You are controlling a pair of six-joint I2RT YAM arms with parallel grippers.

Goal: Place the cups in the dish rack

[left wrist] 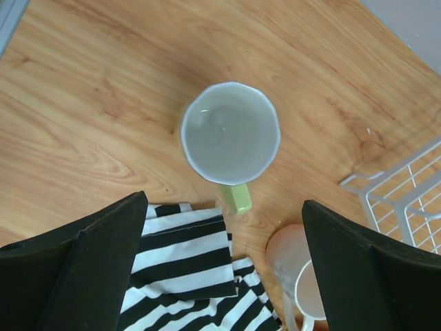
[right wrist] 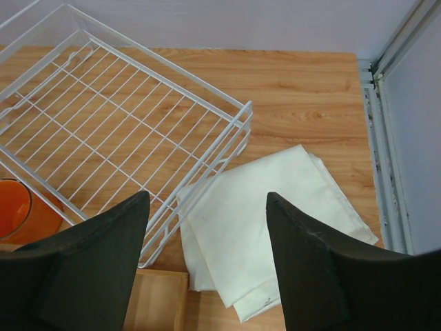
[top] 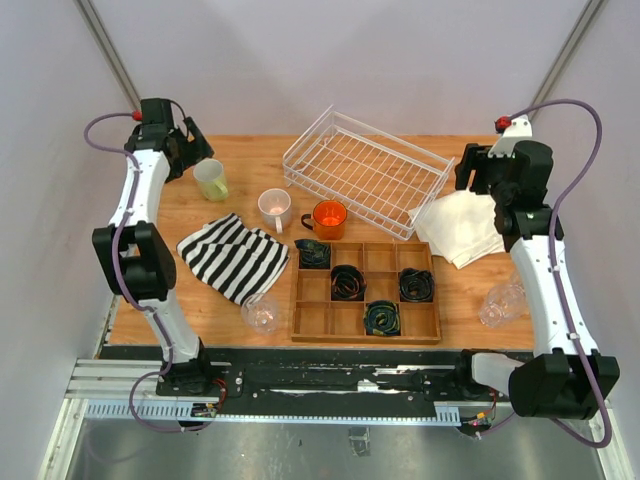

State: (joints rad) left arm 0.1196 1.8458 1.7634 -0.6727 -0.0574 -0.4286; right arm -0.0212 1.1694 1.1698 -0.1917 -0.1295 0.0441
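The dish rack [top: 365, 172], a rectangular basket of thin white wire with a grid floor and low sides, is set at an angle at the far middle of the grained wooden table [top: 250, 150]. All the cups are seen outside it. A glossy pale green mug [top: 211, 179] is stood at the far left. A white mug [top: 275, 208] and an orange mug [top: 328, 217] with a dark handle are placed just near of the rack's left corner. One clear tumbler [top: 261, 315] is laid on its side beside a black-and-white striped cloth [top: 235, 256], and another clear tumbler [top: 502, 300] is seen at the near right.

The left gripper [left wrist: 224, 269] is held above the green mug, its jaws spread wide on nothing. The right gripper [right wrist: 207, 269] is held over a folded white cloth [right wrist: 275, 227] just right of the rack, its jaws apart and pinching nothing. A tiny mark on that cloth's near edge is too small to be read.

Coiled black cables [top: 348, 282] are kept in four square compartments of a wooden tray [top: 312, 320].
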